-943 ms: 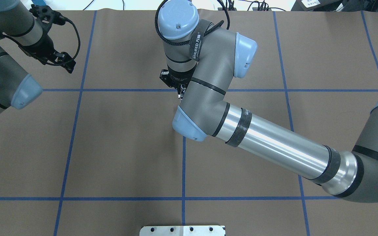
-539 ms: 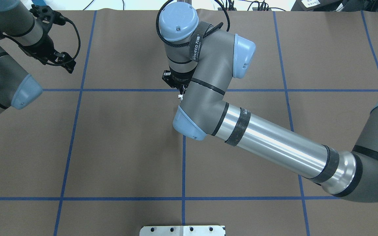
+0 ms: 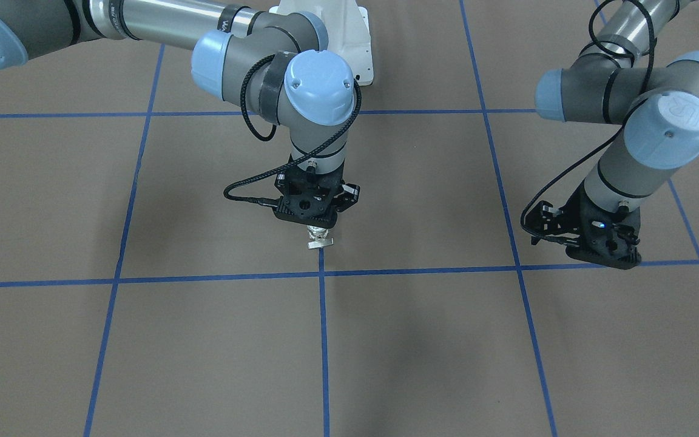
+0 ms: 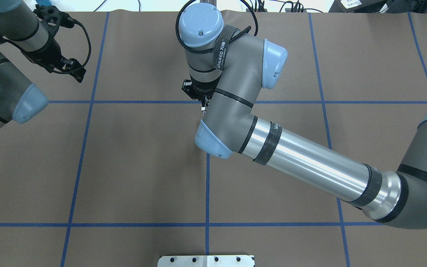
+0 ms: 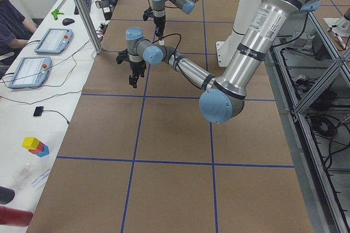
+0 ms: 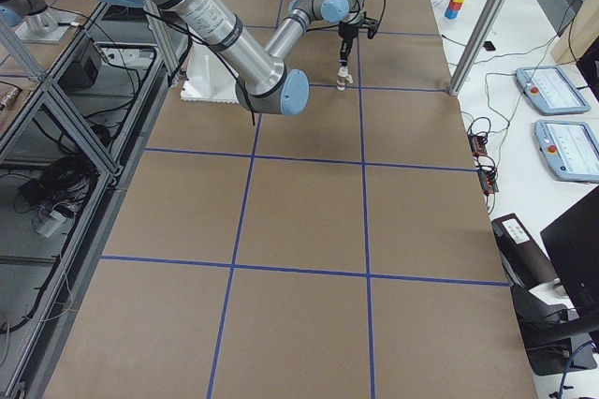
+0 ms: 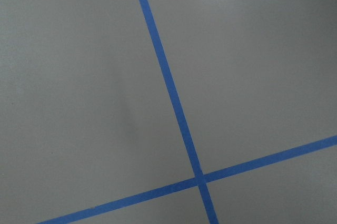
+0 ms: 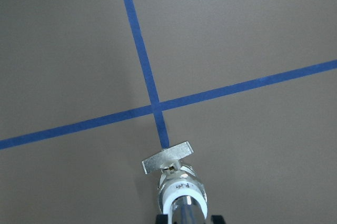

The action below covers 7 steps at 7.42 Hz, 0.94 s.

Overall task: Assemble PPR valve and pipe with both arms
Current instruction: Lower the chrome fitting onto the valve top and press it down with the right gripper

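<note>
My right gripper [image 3: 319, 229] points straight down over the table's middle. It is shut on the pipe [image 8: 184, 212], a short grey tube. The tube runs into the white collar of the PPR valve [image 8: 176, 182]. The valve [image 3: 319, 240] hangs below the fingers, its flat lever handle [image 8: 167, 157] lowest, just above the tape cross [image 8: 155, 107]. In the overhead view the right arm hides all but a sliver of the valve [image 4: 203, 108]. My left gripper [image 3: 613, 255] hangs far to the side, also seen in the overhead view [image 4: 75, 72]. It looks open and holds nothing.
Brown paper with a blue tape grid [image 4: 207, 185] covers the table. The white base pedestal [image 3: 349, 36] stands at the robot's side. A metal post [image 5: 82, 9], tablets [image 5: 30, 71] and a seated person [image 5: 8, 19] are past the table's far edge.
My right wrist has sunk a little and stayed low with the valve and pipe. The left arm has not moved.
</note>
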Available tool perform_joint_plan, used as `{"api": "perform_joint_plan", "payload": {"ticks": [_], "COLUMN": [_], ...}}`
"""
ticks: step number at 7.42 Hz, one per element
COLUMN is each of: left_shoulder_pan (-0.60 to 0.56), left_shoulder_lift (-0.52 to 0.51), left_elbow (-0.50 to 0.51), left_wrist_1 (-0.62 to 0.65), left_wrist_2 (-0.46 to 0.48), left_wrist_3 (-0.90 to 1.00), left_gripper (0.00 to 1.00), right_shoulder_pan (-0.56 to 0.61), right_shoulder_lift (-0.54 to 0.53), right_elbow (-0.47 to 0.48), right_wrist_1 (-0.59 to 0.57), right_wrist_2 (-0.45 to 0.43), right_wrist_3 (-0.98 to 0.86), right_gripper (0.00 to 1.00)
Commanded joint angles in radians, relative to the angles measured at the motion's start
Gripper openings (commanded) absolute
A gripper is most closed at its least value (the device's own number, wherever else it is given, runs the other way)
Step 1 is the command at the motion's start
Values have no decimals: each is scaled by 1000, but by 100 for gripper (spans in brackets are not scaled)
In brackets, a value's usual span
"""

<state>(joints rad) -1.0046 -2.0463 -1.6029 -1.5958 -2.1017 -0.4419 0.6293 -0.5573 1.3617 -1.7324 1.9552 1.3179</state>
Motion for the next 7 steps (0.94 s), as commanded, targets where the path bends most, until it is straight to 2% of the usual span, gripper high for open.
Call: {"api": "perform_joint_plan", "payload": {"ticks": [1, 7], "left_shoulder_pan": [1, 1], "left_shoulder_lift": [0, 0], "left_elbow": [0, 0], "left_wrist_1": [0, 0], "left_wrist_2": [0, 0], "left_wrist_3": [0, -1], "left_gripper": [100, 100], "right_shoulder_pan": [0, -2], "right_shoulder_lift": [-1, -3], "right_elbow": [-7, -16], "right_wrist_1": [8, 8], "right_wrist_2": [1, 1], "right_wrist_3": [0, -16], "right_gripper": [0, 0]}}
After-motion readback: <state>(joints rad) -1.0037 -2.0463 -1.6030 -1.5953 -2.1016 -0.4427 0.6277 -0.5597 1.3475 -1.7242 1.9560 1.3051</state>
